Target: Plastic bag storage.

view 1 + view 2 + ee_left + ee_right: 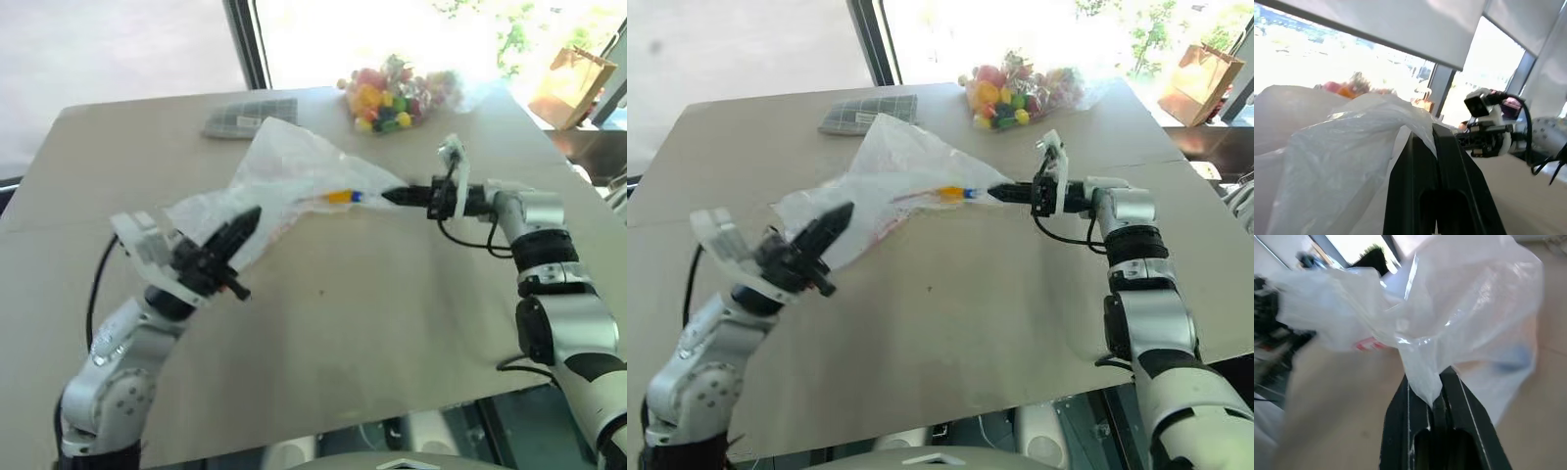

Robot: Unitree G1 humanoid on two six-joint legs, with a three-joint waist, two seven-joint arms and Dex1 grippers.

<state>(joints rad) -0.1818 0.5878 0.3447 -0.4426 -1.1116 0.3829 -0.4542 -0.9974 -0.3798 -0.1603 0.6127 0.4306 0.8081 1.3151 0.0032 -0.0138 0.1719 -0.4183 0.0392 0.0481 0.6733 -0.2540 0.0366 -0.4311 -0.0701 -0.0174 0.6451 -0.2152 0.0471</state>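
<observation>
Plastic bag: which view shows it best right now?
The right eye view: the whole plastic bag shows, stretched above the table between the left gripper and right gripper. The left eye view is similar. Each wrist view shows film pinched in its fingers.

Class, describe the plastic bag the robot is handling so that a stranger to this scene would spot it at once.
Above the tan table, between the left gripper and right gripper, stretches the plastic bag, each end pinched. It is large, crinkly and whitish, unlike the small bag of colourful balls near the window.
</observation>
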